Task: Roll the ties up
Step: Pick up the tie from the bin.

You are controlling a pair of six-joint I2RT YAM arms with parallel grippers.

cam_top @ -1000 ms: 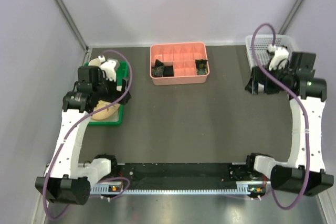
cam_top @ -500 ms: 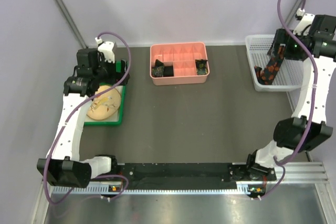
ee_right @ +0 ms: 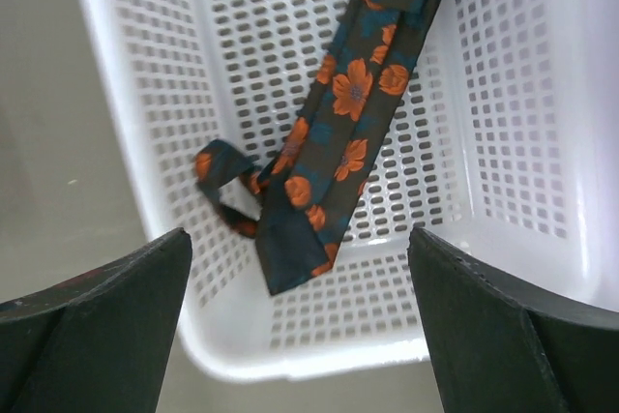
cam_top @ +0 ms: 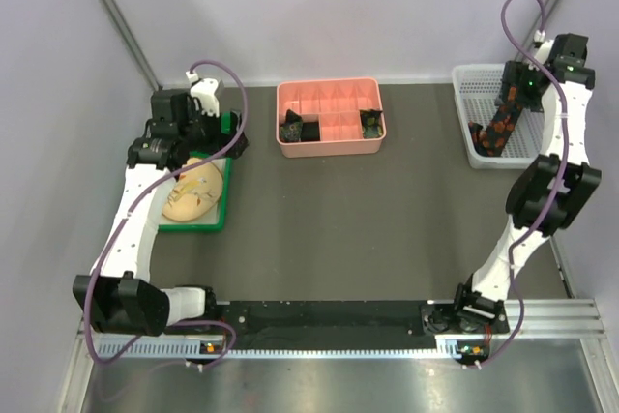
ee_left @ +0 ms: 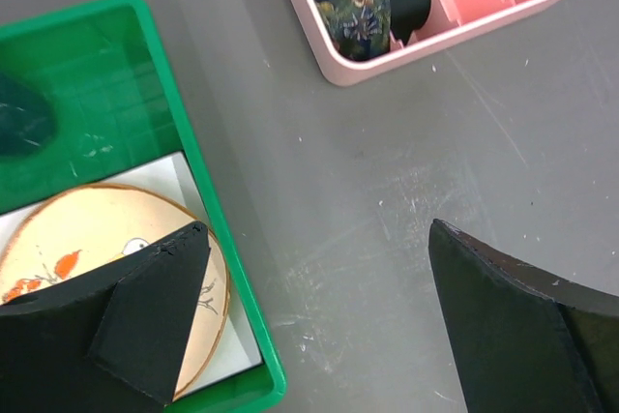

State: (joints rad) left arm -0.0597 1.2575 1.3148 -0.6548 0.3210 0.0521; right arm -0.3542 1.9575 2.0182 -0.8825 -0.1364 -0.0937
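The right end effector [ee_right: 299, 232] is seen wide open with nothing gripped, and the left end effector [ee_left: 319, 229] is likewise open and empty. The orange-flowered tie [ee_right: 353, 94] is draped inside the white basket [ee_right: 106, 94], beneath the right jaws and apart from them, its tip folded. It is best gripped near one end and drawn out flat onto the surface [ee_left: 406, 171].

White links [cam_top: 131, 229], black joints [cam_top: 121, 302], looping purple cables [cam_top: 239, 128], black wedge-fingered hands [ee_left: 314, 234]
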